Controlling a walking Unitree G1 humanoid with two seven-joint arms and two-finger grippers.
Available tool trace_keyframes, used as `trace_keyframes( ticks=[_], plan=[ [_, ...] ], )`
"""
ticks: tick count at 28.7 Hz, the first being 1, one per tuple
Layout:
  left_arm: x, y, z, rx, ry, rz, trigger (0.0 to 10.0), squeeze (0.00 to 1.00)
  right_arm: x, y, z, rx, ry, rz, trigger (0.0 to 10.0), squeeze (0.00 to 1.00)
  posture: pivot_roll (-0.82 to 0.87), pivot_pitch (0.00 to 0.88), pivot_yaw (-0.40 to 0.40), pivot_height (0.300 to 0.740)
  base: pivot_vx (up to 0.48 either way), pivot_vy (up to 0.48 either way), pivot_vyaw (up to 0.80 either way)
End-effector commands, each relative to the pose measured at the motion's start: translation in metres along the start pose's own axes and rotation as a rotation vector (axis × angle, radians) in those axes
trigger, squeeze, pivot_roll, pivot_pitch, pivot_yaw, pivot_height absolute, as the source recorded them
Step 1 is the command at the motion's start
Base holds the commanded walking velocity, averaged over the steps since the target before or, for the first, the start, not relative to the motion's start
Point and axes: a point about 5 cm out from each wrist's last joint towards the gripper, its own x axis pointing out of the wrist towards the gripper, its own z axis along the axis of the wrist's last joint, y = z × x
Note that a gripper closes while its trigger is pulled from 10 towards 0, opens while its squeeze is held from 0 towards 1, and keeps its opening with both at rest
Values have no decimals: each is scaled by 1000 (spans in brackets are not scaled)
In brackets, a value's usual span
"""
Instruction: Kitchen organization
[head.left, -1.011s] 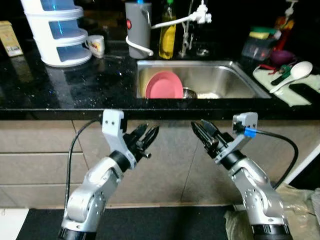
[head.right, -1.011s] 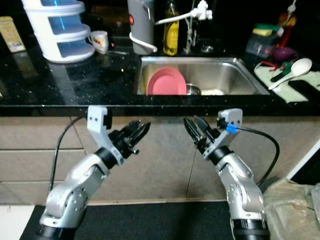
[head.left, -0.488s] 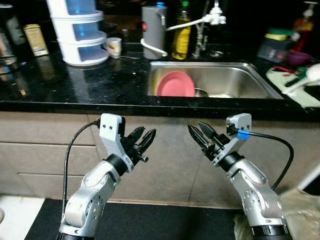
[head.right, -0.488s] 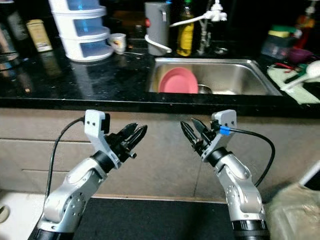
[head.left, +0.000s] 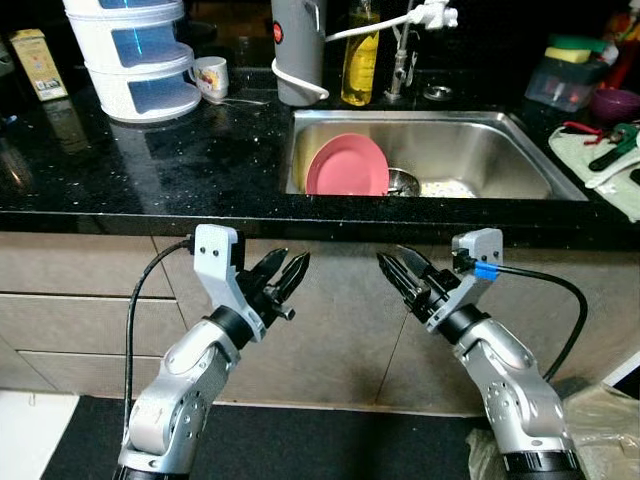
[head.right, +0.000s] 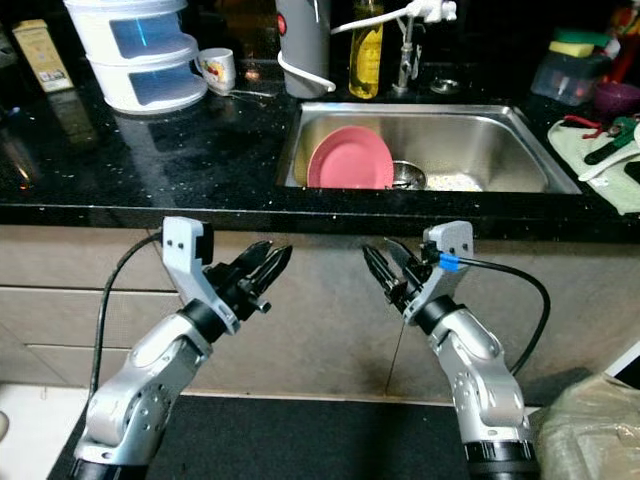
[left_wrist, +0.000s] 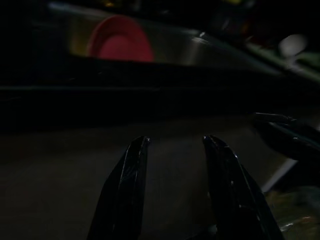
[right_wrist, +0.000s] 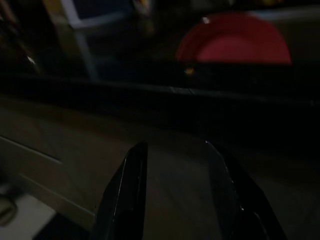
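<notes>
Both grippers, left (head.left: 285, 272) & right (head.left: 400, 270), below pink plate (head.left: 347, 166) in sink (head.left: 480, 150)

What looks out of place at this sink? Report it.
The pink plate stands on edge in the steel sink, leaning against its left wall instead of lying flat. Beside it, whitish residue lies on the sink floor next to a small metal bowl. Both grippers, left and right, hang empty below the counter, jaws open.
</notes>
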Motion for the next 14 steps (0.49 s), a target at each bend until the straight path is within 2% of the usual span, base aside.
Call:
trace_keyframes(
  ticks=[1, 2, 5, 10, 12, 14],
  plan=[
    [-4, 6, -7, 54, 32, 27, 10000, 0, -4, -6, -11, -33, 47, -42, 10000, 0, -74, 0, -46, 740, 0, 0, 0],
    [-4, 6, -7, 54, 32, 27, 10000, 0, -4, -6, -11, -33, 47, -42, 10000, 0, -74, 0, -46, 740, 0, 0, 0],
    [-13, 16, -17, 160, 91, 64, 10000, 0, -13, -12, -25, -58, 104, -76, 10000, 0, -72, 0, -46, 740, 0, 0, 0],
    [-21, 24, -25, 179, 123, 119, 10000, 0, -17, -10, -33, -67, 132, -69, 10000, 0, -75, 0, -44, 740, 0, 0, 0],
    [-33, 31, -34, 173, 170, 195, 10000, 0, -24, -1, -44, -69, 162, -48, 10000, 0, -71, 0, -46, 740, 0, 0, 0],
    [-38, 33, -38, 173, 190, 235, 10000, 0, -27, 1, -47, -67, 168, -52, 10000, 0, -70, 0, -45, 740, 0, 0, 0]
  ],
)
